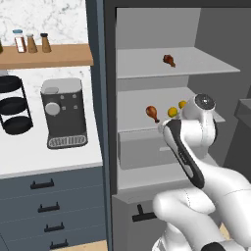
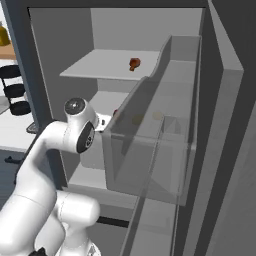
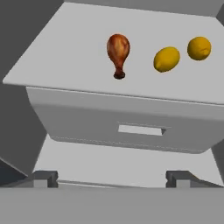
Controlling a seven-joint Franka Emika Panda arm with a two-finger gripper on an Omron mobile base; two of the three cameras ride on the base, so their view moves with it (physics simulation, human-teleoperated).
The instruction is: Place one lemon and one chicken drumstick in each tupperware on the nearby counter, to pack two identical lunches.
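Observation:
On the fridge's middle shelf lie a reddish-brown chicken drumstick point(image 3: 118, 50) point(image 1: 152, 112) and, to its right, two lemons point(image 3: 166, 59) point(image 3: 199, 47) point(image 1: 172, 112). A second drumstick point(image 1: 169, 60) point(image 2: 134, 63) rests on the shelf above. My gripper point(image 3: 111, 179) hangs open in front of the middle shelf and above its level, tilted downward, fingertips point(image 3: 43, 178) wide apart with nothing between them. The white counter point(image 1: 29, 157) lies left of the fridge. The tupperware is out of view.
A grey drawer point(image 3: 140, 129) sits right under the middle shelf. The open fridge door with its translucent bin point(image 2: 150, 145) stands close on the right. A dark coffee machine point(image 1: 63, 112) and a black tiered rack point(image 1: 13, 105) stand on the counter.

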